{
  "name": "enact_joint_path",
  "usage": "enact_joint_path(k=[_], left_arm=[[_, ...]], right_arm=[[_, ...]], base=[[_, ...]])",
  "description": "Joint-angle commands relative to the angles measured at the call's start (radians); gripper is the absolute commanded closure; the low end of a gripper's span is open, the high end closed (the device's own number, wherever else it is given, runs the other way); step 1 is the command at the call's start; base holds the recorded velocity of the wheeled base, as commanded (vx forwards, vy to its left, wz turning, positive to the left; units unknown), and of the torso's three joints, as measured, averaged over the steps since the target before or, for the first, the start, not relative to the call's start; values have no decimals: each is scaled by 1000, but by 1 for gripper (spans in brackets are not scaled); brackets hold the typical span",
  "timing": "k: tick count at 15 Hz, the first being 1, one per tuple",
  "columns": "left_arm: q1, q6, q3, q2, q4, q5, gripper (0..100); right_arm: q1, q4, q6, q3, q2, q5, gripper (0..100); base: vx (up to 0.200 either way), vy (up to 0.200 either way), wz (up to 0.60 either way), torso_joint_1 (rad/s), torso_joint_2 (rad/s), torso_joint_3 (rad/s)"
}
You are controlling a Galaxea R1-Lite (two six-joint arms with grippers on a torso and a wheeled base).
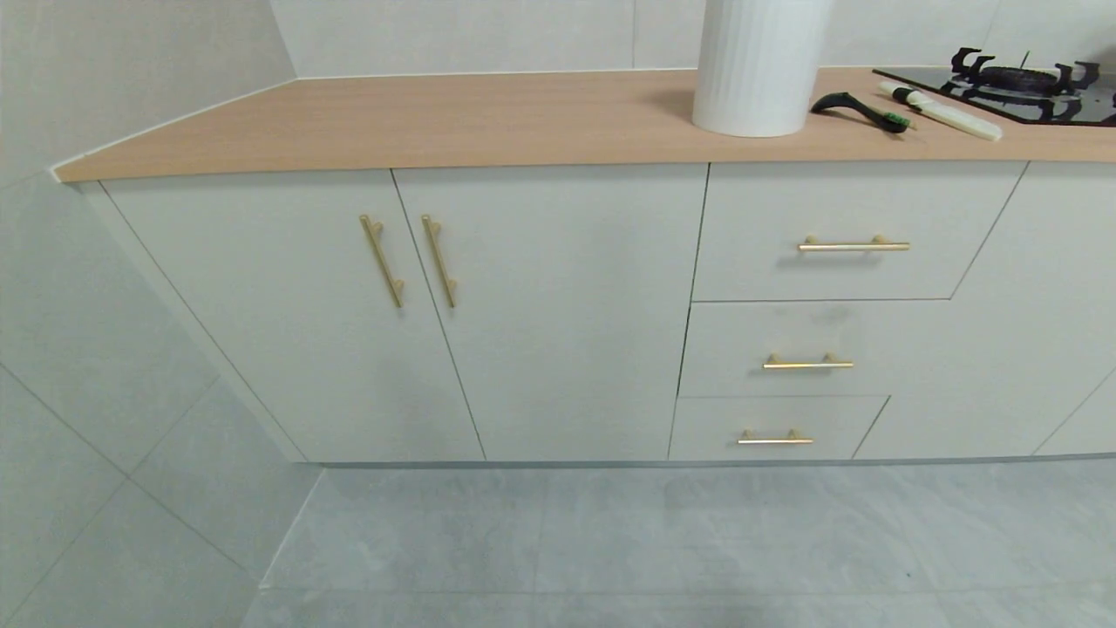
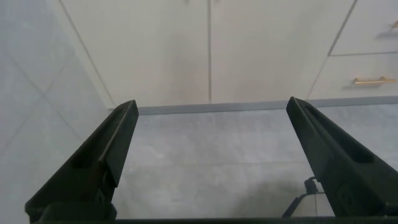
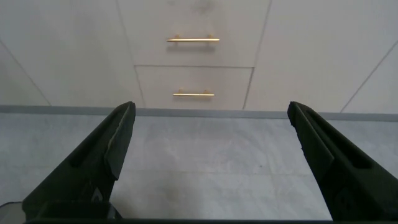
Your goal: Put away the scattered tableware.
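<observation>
Tableware count: 2. Black utensil (image 1: 861, 111) and white utensil (image 1: 940, 109) side by side on counter (image 1: 392, 118), between canister (image 1: 757, 65) and hob (image 1: 1016, 85). Canister count: 1; white, ribbed, upright, just beside black utensil.

Below counter: 2 doors (image 1: 288, 305), 3 stacked drawers (image 1: 846, 270), all shut; 5 gold handles (image 1: 853, 247).

Left gripper (image 2: 211, 109): spread wide, empty, low over floor (image 1: 610, 541), facing doors. Right gripper (image 3: 211, 109): spread wide, empty, facing the 2 lower drawers. Both well apart from tableware.

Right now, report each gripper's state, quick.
Left gripper: open, holding nothing.
Right gripper: open, holding nothing.
</observation>
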State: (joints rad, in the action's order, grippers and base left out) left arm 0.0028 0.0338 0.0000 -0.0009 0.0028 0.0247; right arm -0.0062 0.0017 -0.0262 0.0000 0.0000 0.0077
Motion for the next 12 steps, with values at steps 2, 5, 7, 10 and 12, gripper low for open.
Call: enact_joint_path(k=[2, 5, 7, 10, 12], left_arm=[[0, -3, 0, 1, 0, 0, 0], [0, -5, 0, 1, 0, 0, 0], [0, -5, 0, 1, 0, 0, 0], [0, -2, 0, 1, 0, 0, 0], [0, -5, 0, 1, 0, 0, 0]], right_arm=[[0, 0, 0, 0, 3, 0, 0], [0, 0, 0, 0, 2, 0, 0], [0, 0, 0, 0, 2, 0, 0], [0, 0, 0, 0, 2, 0, 0], [0, 0, 0, 0, 2, 0, 0]], base=[[0, -200, 0, 5, 2, 2], [0, 0, 0, 0, 0, 0], [0, 0, 0, 0, 0, 0], [0, 0, 0, 0, 0, 0], [0, 0, 0, 0, 0, 0]])
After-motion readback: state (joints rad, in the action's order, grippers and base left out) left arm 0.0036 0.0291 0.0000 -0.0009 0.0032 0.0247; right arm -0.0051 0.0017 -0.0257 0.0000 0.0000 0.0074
